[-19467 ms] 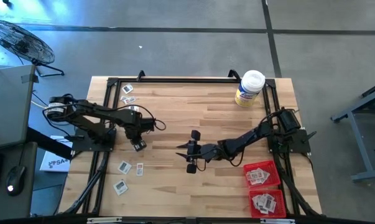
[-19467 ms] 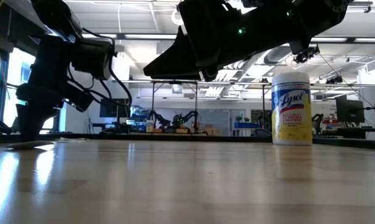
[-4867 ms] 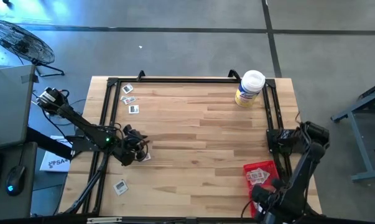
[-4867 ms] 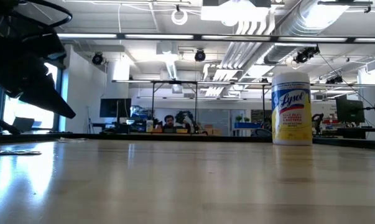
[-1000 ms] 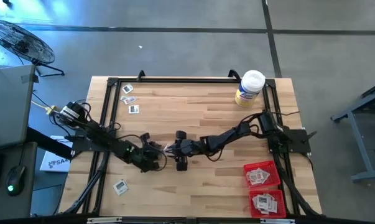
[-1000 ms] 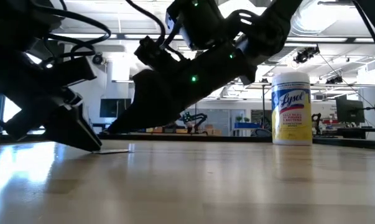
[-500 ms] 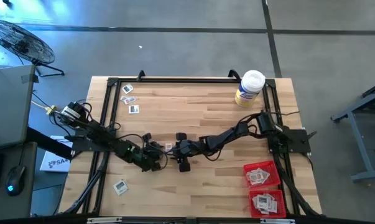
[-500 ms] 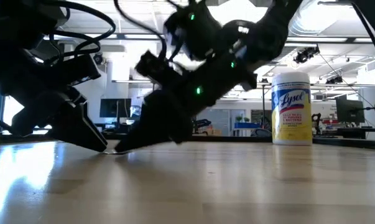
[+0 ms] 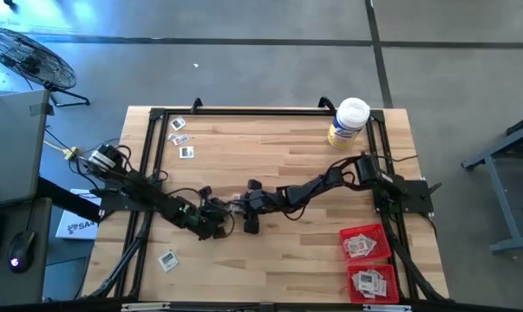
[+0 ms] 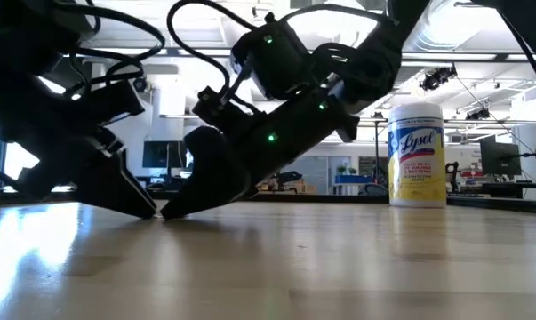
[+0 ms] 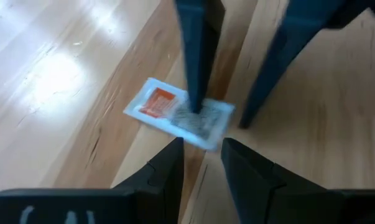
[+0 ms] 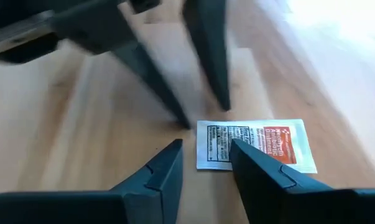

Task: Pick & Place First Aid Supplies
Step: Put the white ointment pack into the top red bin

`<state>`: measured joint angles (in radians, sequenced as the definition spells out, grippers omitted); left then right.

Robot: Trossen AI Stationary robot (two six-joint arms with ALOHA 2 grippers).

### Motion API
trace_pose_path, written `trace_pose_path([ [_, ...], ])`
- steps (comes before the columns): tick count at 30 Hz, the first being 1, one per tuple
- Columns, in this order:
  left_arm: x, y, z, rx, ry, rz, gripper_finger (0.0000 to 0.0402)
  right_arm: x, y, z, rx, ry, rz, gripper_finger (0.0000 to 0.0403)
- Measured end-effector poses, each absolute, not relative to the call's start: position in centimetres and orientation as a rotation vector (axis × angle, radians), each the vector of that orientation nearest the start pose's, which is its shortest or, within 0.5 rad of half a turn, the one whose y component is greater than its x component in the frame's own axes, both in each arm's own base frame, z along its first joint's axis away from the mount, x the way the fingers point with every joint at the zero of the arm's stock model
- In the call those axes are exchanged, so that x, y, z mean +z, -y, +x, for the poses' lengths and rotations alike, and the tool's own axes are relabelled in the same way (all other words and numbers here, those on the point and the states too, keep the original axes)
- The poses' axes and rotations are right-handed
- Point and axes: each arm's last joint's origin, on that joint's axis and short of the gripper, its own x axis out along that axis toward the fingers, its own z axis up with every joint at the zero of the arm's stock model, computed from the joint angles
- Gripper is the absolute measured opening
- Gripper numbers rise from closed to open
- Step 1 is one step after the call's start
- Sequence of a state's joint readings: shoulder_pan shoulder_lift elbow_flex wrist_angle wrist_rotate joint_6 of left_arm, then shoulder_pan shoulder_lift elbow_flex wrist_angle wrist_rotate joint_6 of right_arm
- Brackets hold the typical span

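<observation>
One first aid packet (image 11: 175,115), white with an orange patch and dark print, lies flat on the wood mid-table (image 9: 236,203). My left gripper (image 11: 201,149) is low at its left edge, open narrowly. My right gripper (image 12: 206,152) reaches in from the table's right, open and tipped down at the same packet (image 12: 262,144). In the low view both grippers' tips meet at the tabletop, left gripper (image 10: 150,210), right gripper (image 10: 172,210). More packets lie far left (image 9: 183,139) and near left (image 9: 167,259). Others fill two red trays (image 9: 365,243). My left gripper's fingertips (image 11: 173,149) stand at the packet's near edge (image 11: 203,142); whether they touch it, I cannot tell. My right gripper has one fingertip (image 11: 196,106) set down on the packet's top face (image 11: 206,118), slanting down from the table's right. Its other fingertip (image 11: 244,119) stands on bare wood beside it. The packet lies flat.
A yellowish white-lidded jar (image 9: 348,123) stands at the far right, also in the low view as the jar (image 10: 417,156). A black frame rail (image 9: 244,111) borders the table. The red trays sit at the near right corner. Bare wood spreads through the middle.
My right gripper has tipped down and dropped toward the table. Its fingertips now stand at the packet, beside my left gripper's tips. The packet has been moved to mid-table and lies flat on the wood.
</observation>
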<state>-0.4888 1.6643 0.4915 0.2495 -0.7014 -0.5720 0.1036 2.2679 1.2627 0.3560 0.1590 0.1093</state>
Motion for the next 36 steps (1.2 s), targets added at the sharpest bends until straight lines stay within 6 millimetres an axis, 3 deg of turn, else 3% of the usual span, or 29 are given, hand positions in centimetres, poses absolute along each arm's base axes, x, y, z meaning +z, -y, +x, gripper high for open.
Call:
trace_pose_path([
  [8, 8.3, 9.9, 23.4, 0.403, -0.669, -0.005, 0.0114, 6.9, -3.6, 44.3, -0.153, -0.694, 0.036, 0.0091],
  [17, 11.1, 9.5, 21.5, 0.360, -0.747, 0.074, 0.0114, 6.7, -3.4, 44.2, -0.192, -0.695, 0.064, 0.0008],
  [22, 12.7, 8.6, 20.7, 0.402, -0.753, 0.093, 0.0114, 7.3, -3.4, 44.2, -0.202, -0.674, 0.097, 0.0004],
  [30, 13.5, 7.5, 20.7, 0.448, -0.744, 0.076, 0.0114, 12.1, -5.6, 42.9, -0.140, -0.695, 0.153, 0.0001],
  [33, 13.4, 7.4, 20.7, 0.457, -0.747, 0.077, 0.0114, 15.5, -7.3, 41.4, -0.092, -0.744, 0.205, 0.0001],
  [36, 13.5, 7.4, 20.7, 0.460, -0.742, 0.079, 0.0114, 17.9, -9.4, 38.7, -0.081, -0.874, 0.264, 0.0001],
])
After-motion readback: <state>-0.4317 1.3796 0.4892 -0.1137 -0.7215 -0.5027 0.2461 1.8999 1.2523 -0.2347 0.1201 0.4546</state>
